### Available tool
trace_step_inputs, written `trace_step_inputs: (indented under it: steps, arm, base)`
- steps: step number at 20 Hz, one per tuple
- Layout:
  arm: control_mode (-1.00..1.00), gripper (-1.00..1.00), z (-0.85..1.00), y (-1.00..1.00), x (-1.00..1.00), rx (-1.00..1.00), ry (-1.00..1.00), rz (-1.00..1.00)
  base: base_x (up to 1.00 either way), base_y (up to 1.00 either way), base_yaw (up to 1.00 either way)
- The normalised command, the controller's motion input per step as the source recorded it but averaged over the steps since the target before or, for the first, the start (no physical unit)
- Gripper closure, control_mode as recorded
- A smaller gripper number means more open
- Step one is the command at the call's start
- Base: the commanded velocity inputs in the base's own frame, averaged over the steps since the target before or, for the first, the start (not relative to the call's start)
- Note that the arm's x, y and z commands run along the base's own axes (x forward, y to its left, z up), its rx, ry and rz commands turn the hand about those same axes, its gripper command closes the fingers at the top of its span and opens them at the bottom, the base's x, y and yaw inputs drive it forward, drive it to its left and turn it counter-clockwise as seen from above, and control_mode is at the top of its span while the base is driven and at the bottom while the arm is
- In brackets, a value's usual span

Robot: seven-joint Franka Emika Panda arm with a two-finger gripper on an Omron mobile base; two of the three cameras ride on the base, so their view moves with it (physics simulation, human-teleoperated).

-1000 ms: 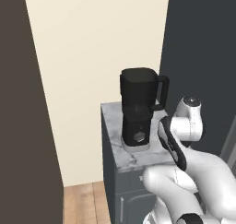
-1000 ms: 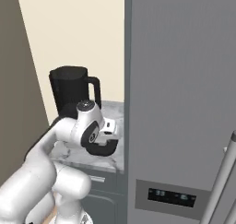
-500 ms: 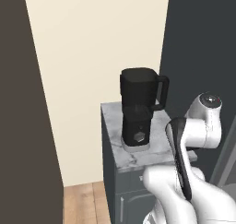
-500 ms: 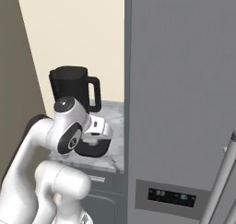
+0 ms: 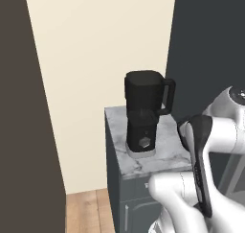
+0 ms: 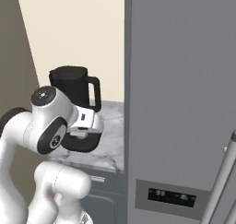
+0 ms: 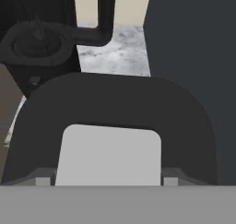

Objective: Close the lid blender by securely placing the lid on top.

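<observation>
The black blender (image 5: 144, 113) stands upright on the marble counter (image 5: 165, 153), its jar top open and its loop handle facing right. It also rises behind my arm as the blender (image 6: 70, 85), and its dark body and handle fill the upper left as the blender (image 7: 39, 43). The lid (image 7: 115, 103), black with a pale grey square knob, is held close under the hand, with my gripper (image 7: 106, 180) shut on that knob. From the right base view, the lid (image 6: 84, 144) hangs under my gripper (image 6: 83, 133), in front of the blender and lower than its jar top.
A tall grey fridge (image 6: 184, 103) stands right against the counter's right edge; it appears dark as the fridge (image 5: 206, 40). A dark brown panel (image 5: 19, 112) borders the left, with a cream wall behind. Below the counter is a grey cabinet (image 5: 119, 198).
The arm has folded back and its elbow has swung outward. The hand with the lid has shifted slightly toward the blender. The blender has not moved.
</observation>
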Motion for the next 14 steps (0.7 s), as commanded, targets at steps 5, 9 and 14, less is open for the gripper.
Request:
trace_step_inputs:
  steps: [5,9,14]
  arm:
    - [-1.0,1.0,1.0,0.24,0.04,-0.05,-0.22,0.01]
    - [-1.0,1.0,0.96,0.24,0.07,-0.06,-0.26,0.07]
    - [-1.0,1.0,0.63,0.25,0.31,-0.01,-0.21,0.11]
  base:
    - [0.0,0.0,0.0]
    - [0.0,0.0,0.0]
    - [0.0,0.0,0.0]
